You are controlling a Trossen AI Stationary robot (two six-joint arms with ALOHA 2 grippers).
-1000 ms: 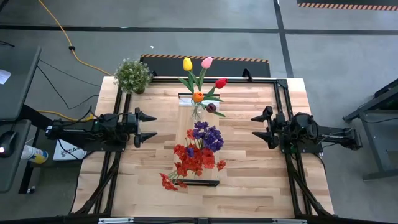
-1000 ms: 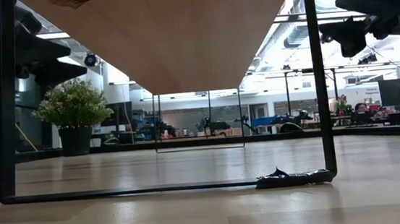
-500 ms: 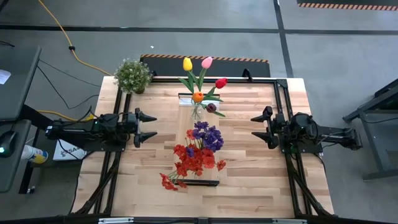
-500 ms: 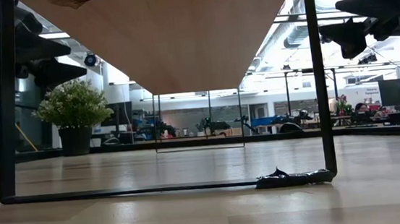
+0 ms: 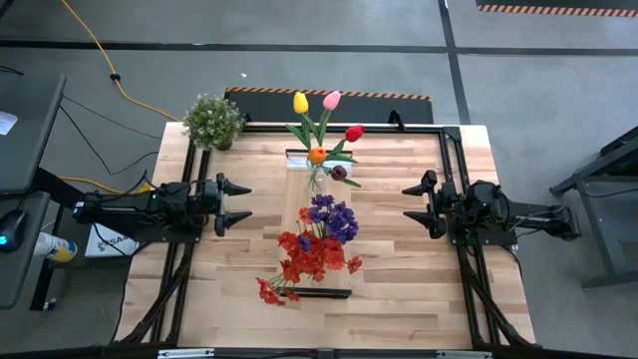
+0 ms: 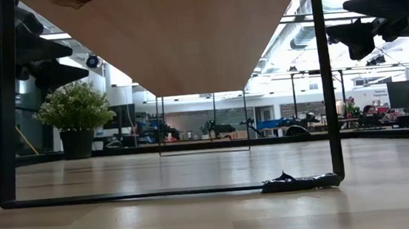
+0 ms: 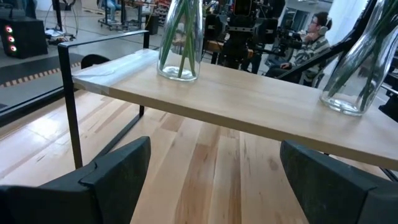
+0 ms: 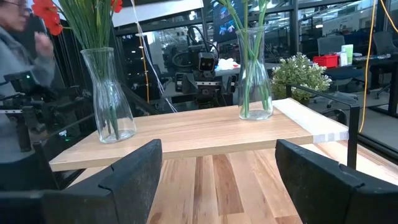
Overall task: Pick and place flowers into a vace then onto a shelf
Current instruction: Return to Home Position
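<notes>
The shelf, a light wood board on black legs, stands in the table's middle, running far to near; the low view shows its underside. Two glass vases stand on it. The far vase holds the tulips. The near vase holds the red and purple flowers. My left gripper is open and level, left of the shelf and apart from it. My right gripper is open to the shelf's right, also apart. In both wrist views nothing lies between the fingers.
A bushy potted plant stands at the table's far left corner. A black rail frame runs along the table's far and side edges. Bare tabletop lies between each gripper and the shelf. A person sits beyond the table's right side.
</notes>
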